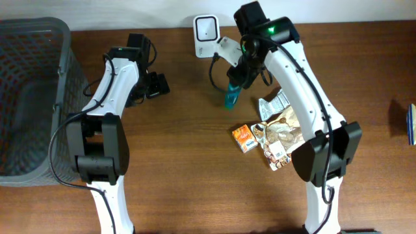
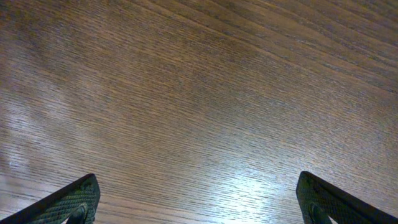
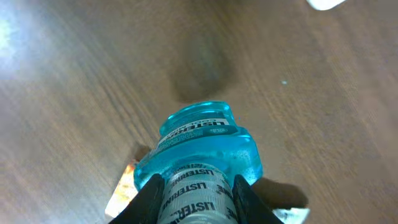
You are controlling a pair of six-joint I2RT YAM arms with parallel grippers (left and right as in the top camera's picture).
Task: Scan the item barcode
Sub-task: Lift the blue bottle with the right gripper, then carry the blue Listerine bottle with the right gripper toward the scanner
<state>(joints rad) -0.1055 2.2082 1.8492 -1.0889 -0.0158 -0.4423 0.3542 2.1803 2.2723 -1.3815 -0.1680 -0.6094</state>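
At the left edge of the desk (image 1: pixel 182 169) a grey mesh basket (image 1: pixel 65 40) is standing. Just to the right of it the left arm is reaching toward the far edge. The left end effector (image 1: pixel 156 84) is hanging over bare wood. In the left wrist view its two fingers (image 2: pixel 68 205) are standing far apart, with nothing between them, only the wood grain of the desk.

At the far edge, near the middle, a white scanner (image 1: pixel 206 29) is sitting. Just to the right of and in front of it, the right end effector (image 1: pixel 238 75) is clamping a bottle of blue mouthwash (image 1: pixel 231 96). In the right wrist view the black fingers (image 3: pixel 144 200) are pressing on both sides of the labelled neck part, and the body of the bottle is pointing away from the camera toward the desk. A soft dark shadow is lying on the wood beyond its base. The base is not touching the desk. The bottle is near the scanner but apart from it.

More to the right and toward the near edge, a small orange box (image 1: pixel 244 138) is lying just beside some crumpled snack packets (image 1: pixel 281 133), under the right arm. At the right edge a blue and white thing (image 1: pixel 412 123) is showing, cut off by the frame.
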